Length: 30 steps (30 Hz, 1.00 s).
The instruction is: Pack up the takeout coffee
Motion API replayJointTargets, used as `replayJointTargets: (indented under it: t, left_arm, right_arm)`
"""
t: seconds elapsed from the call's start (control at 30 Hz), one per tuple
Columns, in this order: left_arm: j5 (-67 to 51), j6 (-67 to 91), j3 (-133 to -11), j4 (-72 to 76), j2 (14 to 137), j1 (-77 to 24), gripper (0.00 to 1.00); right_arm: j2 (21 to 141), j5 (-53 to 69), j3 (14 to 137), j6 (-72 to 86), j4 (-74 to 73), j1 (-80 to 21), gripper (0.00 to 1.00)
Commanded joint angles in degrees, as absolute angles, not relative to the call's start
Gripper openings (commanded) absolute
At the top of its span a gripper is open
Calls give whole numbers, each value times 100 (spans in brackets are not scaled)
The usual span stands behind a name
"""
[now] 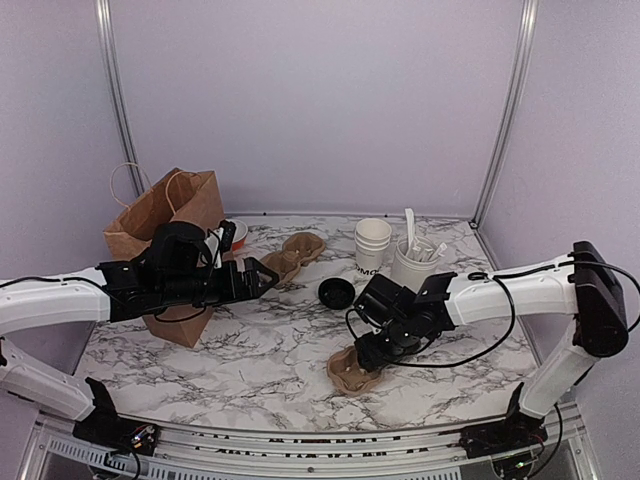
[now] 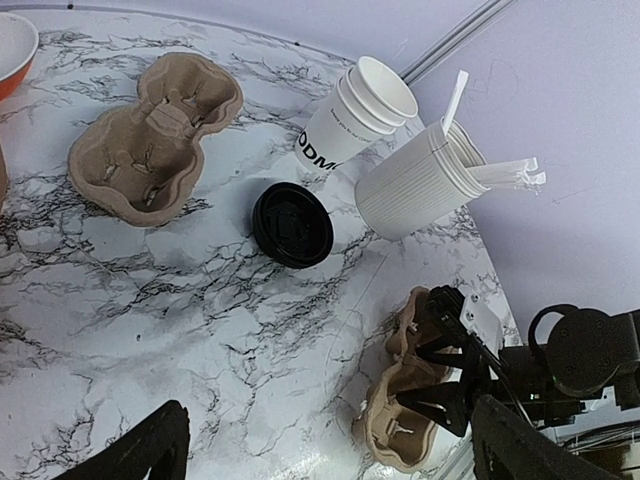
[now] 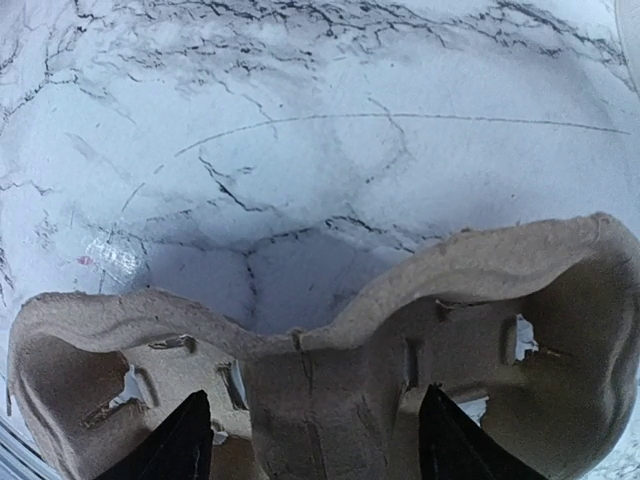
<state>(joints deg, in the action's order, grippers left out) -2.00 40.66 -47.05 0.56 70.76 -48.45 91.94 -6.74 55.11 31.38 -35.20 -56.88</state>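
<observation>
Near the middle of the marble table (image 1: 250, 345) we mark a loose black cup lid. It is round and lies flat on the table, and no cup wall shows beside it. Just behind it, side by side, stand a stack of lettered paper cups (image 2: 362, 112) and a ribbed white cup of white utensils (image 2: 412, 188).

To the lid's left and further back lies a moulded-pulp cup carrier (image 2: 155, 135). A second carrier (image 1: 350, 372) lies nearer the arms, apart from the lid. Over this one we place the right gripper (image 3: 318, 445). Its fingers (image 3: 185, 445) stand apart on either side of the carrier's middle bridge, and we cannot tell whether they press on it.

Left of the lid the left gripper (image 1: 262, 278) hovers above the table, fingers spread wide with nothing between them. Behind that arm stand a brown paper bag (image 1: 165, 225) and a white bowl with an orange-red band (image 2: 12, 50).
</observation>
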Motion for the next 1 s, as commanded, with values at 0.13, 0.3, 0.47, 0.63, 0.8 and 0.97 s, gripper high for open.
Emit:
replayJointTargets:
  t: [0.13,0.3,0.47,0.63,0.8,0.97]
  left_arm:
    - [-410,3915,-4861,16,6910,-4890,99]
    - [-478,3775,-5033,18,6914,-5009,99]
    - [-618,3614,-5280,24,6928,-5154,99]
    - [-826,3423,-5737,18,6713,-5259,99]
    - [-851,3205,-6272,-43,6430,-5265,99]
    - [-607,3050,-6675,-105,6249,-5265,99]
  right_arm:
    - [9294,-594,5812,2617,-3467,-5515,69]
    - [9324,-563,5822,2518,-3403,-5520,69]
    - [9405,-470,5878,2456,-3335,-5520,66]
    - [9484,-513,5813,2379,-3333,-5520,64]
    - [9495,-533,5783,2303,-3302,-5520,61]
    - [9603,-520,5801,2244,-3267,-5528,59]
